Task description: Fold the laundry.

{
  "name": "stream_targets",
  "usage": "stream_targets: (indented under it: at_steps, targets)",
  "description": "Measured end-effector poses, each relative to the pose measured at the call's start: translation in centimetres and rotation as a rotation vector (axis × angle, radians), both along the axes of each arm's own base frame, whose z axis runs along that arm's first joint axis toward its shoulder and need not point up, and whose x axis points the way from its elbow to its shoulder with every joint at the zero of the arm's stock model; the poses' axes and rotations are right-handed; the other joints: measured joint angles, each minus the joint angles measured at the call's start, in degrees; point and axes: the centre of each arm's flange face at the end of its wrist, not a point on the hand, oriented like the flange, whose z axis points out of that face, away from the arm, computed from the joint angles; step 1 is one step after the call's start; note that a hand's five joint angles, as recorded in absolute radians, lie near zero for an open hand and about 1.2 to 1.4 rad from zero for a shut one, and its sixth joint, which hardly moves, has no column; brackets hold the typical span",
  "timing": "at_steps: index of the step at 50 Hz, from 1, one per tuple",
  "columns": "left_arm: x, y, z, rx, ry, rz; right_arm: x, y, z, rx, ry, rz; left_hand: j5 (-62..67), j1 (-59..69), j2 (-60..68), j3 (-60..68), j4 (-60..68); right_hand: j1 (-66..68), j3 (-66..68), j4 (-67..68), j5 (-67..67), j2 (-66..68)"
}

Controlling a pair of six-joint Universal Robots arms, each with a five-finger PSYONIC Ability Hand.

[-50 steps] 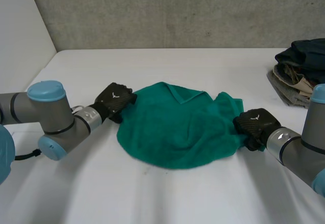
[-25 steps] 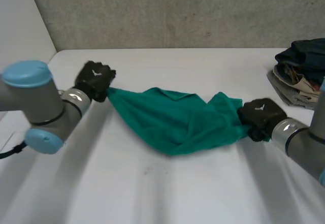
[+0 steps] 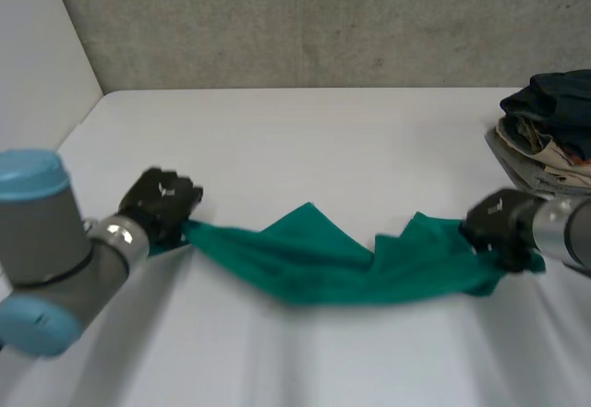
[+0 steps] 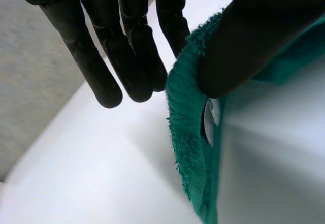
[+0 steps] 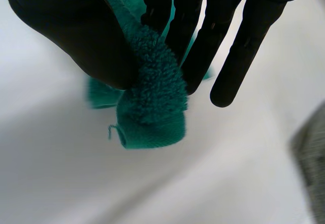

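Note:
A green towel (image 3: 332,264) hangs stretched in a sagging band between my two hands, low over the white table (image 3: 305,139). My left hand (image 3: 162,202) pinches the towel's left end; in the left wrist view the thumb (image 4: 254,41) presses the green edge (image 4: 190,132) against the fingers (image 4: 132,56). At the towel's right end my right hand (image 3: 499,227) grips it. In the right wrist view a bunched green corner (image 5: 152,107) sits pinched between thumb (image 5: 76,36) and fingers (image 5: 203,36).
A pile of dark and beige clothes (image 3: 545,130) lies at the table's far right edge. A grey wall runs behind the table. The table's left edge lies close beyond my left arm.
Both hands have moved apart and up, pulling the towel from a spread heap into a long taut band. The left hand closed on its end.

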Motion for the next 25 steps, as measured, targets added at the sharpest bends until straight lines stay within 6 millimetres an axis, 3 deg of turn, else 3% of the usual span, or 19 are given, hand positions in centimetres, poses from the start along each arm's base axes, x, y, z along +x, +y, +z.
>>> stream_targets:
  at_steps: [3, 6, 9, 10, 11, 13, 16, 19, 25]
  targets:
    - [-1.3, -3.3, 2.0, -0.127, -0.012, 0.015, 0.8, -3.0, 1.0, -0.141, -0.079, -0.04, 0.0, 0.0, 0.1, 0.2, 0.0, 0.0, 0.0, 0.0, 0.0, 0.0]
    - [-3.1, -6.4, 6.6, -0.318, 0.032, 0.034, 1.9, -6.2, 3.9, -0.352, -0.216, -0.08, 0.0, 0.0, 0.1, 0.2, 0.0, 0.0, 0.0, 0.0, 0.0, 0.0]
    - [-4.2, -8.0, 11.3, -0.48, 0.104, 0.05, 2.6, -8.0, 6.7, -0.522, -0.333, -0.094, 0.0, 0.0, 0.1, 0.2, 0.0, 0.0, 0.0, 0.0, 0.0, 0.0]
    - [-4.6, -8.5, 13.4, -0.551, 0.144, 0.057, 2.9, -8.8, 8.5, -0.628, -0.406, -0.094, 0.0, 0.0, 0.1, 0.2, 0.0, 0.0, 0.0, 0.0, 0.0, 0.0]
    - [-4.7, -8.6, 14.1, -0.573, 0.158, 0.059, 3.0, -8.9, 8.7, -0.642, -0.416, -0.093, 0.0, 0.0, 0.1, 0.2, 0.0, 0.0, 0.0, 0.0, 0.0, 0.0]
    - [-5.2, -9.0, 18.2, -0.709, 0.255, 0.074, 3.3, -9.6, 12.0, -0.835, -0.54, -0.076, 0.0, 0.0, 0.1, 0.2, 0.0, 0.0, 0.0, 0.0, 0.0, 0.0]
    - [-5.2, -8.9, 20.6, -0.785, 0.334, 0.092, 3.4, -9.6, 14.0, -0.985, -0.624, -0.051, 0.0, 0.0, 0.1, 0.2, 0.0, 0.0, 0.0, 0.0, 0.0, 0.0]
    - [-5.0, -8.7, 20.6, -0.781, 0.368, 0.113, 3.4, -9.3, 14.2, -1.04, -0.653, -0.04, 0.0, 0.0, 0.1, 0.2, 0.0, 0.0, 0.0, 0.0, 0.0, 0.0]
    - [-4.2, -7.5, 15.3, -0.607, 0.335, 0.138, 3.3, -8.8, 10.3, -0.908, -0.617, -0.063, 0.0, 0.0, 0.1, 0.2, 0.0, 0.0, 0.0, 0.0, 0.0, 0.0]
